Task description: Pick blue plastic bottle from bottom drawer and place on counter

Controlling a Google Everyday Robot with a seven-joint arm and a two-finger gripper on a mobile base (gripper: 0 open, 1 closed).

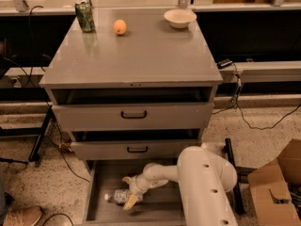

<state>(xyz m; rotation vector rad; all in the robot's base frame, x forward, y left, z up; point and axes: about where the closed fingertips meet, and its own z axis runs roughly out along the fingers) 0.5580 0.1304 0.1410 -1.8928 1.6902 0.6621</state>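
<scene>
Nearest to us, the bottom drawer (102, 179) stands pulled out below the front edge of the tabletop (141, 55), its grey floor showing. The bottle (117, 197) lies on its side in the left half of that drawer, cap end toward the left wall, label up. The tool (128, 191) is down inside the drawer at the bottle's right end. Its two pale fingers (130, 203) are apart, one on the near side of the bottle and one on the far side, so the bottle's end sits between them. We cannot tell whether either finger touches it. The white arm (207, 182) runs from the tool to the right and fills the drawer's right half.

A shoe (19, 216) shows on the floor at the lower left, and a cardboard box (275, 192) sits on the floor to the right.

Above the bottom drawer, the middle drawer (108, 149) and the top drawer (94, 117) each stand a little out, with a dark gap above each front.

On the tabletop, a green can (85, 16) stands upright at the far left corner. An orange (120, 27) rests just right of it, near the far edge. A white bowl (180, 18) sits at the far edge, toward the far right corner.
</scene>
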